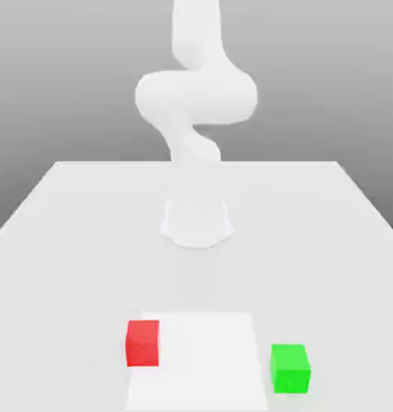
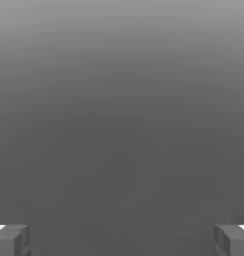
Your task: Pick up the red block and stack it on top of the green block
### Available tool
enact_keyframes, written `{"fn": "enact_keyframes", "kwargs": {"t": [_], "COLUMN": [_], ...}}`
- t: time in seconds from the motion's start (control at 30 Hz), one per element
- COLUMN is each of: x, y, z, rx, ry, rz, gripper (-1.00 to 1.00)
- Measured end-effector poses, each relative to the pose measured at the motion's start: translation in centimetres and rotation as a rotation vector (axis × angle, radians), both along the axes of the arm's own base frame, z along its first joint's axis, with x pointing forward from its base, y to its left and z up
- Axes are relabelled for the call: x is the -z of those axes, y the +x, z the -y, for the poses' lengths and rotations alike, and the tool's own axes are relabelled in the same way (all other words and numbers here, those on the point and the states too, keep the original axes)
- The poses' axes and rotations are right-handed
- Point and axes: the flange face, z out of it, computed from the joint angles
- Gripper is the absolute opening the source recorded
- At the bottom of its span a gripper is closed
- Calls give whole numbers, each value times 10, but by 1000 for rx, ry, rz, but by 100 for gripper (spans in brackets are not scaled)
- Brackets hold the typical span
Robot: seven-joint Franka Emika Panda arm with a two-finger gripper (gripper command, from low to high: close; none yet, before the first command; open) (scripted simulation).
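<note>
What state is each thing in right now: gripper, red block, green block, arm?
Gripper: open, fingers wide apart, nothing between them.
Red block: flat on a face, at the white patch's edge on the exterior view's left, not stacked.
Green block: flat on a face, off the patch toward the exterior view's right, top bare.
Arm: raised above the table, bent.

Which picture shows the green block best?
The exterior view does. There you can see the green block sitting on the table, near the exterior view's right. The hand view has no green block in it, just a gray background and the gripper's two fingers, wide apart.
</note>
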Motion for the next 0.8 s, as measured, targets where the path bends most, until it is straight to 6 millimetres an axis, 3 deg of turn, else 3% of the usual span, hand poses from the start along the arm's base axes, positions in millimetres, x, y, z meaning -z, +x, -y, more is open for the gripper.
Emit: {"fn": "enact_keyframes", "kwargs": {"t": [0.17,0.33,0.5,0.67,0.8], "x": [110,222,332,433,483], "y": [52,72,63,27,20], "z": [21,41,60,75,76], "rx": [-1,-5,-13,-21,-28], "ry": [-18,-24,-19,-3,-1], "rz": [-176,-345,-514,-681,-714], "gripper": [0,0,0,0,0]}}
